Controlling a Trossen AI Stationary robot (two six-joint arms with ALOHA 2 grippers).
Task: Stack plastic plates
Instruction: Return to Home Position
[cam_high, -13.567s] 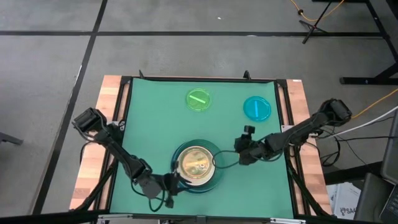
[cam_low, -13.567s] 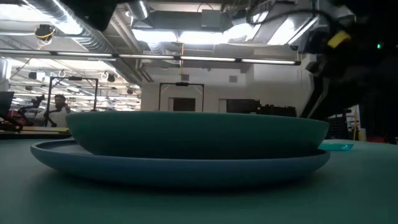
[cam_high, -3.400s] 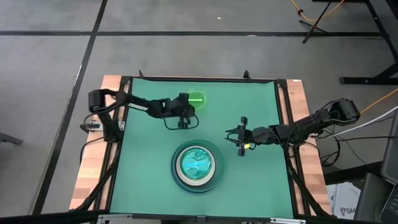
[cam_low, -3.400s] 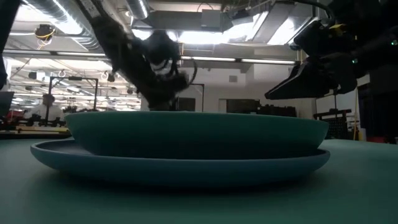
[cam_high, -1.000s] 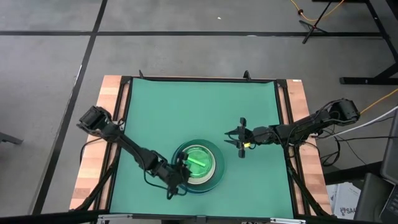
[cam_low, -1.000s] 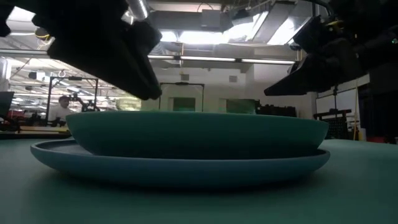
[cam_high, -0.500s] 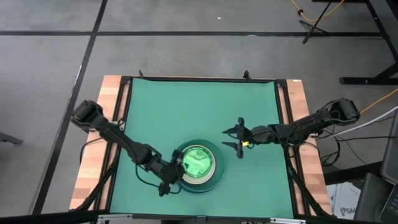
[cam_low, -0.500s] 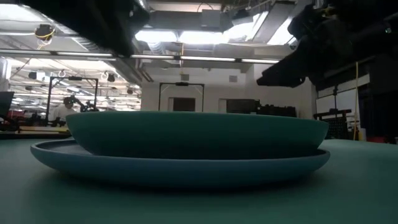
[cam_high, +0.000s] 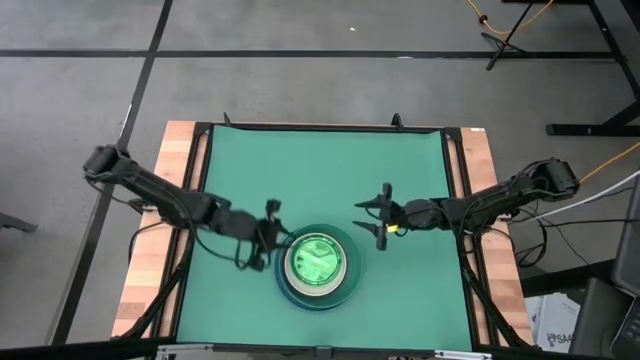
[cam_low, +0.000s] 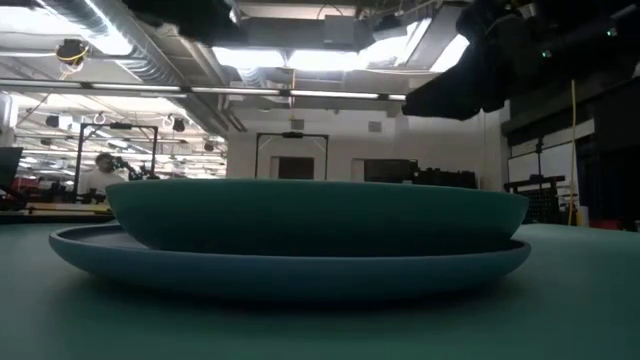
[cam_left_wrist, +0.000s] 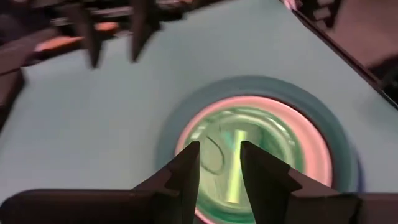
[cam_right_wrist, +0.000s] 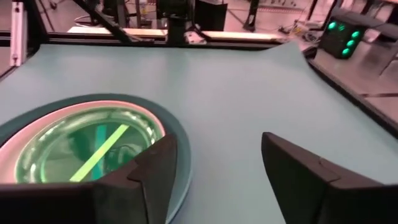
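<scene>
While both arms hang over the green tabletop (cam_high: 330, 165), the left jaws stand slightly parted and empty just beside the stack of round plastic plates (cam_high: 316, 265). The right jaws gape wide, empty, near its opposite side. A small translucent green plate (cam_right_wrist: 93, 146) tops the stack, above a large teal-green plate (cam_low: 320, 215) on a light-blue plate (cam_low: 290, 265). Bare tabletop surrounds the stack.

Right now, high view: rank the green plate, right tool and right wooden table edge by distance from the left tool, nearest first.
From the left tool, high view:
1. green plate: centre, right beside it.
2. right tool: beyond the plate, right of centre.
3. wooden table edge: far right side.
</scene>
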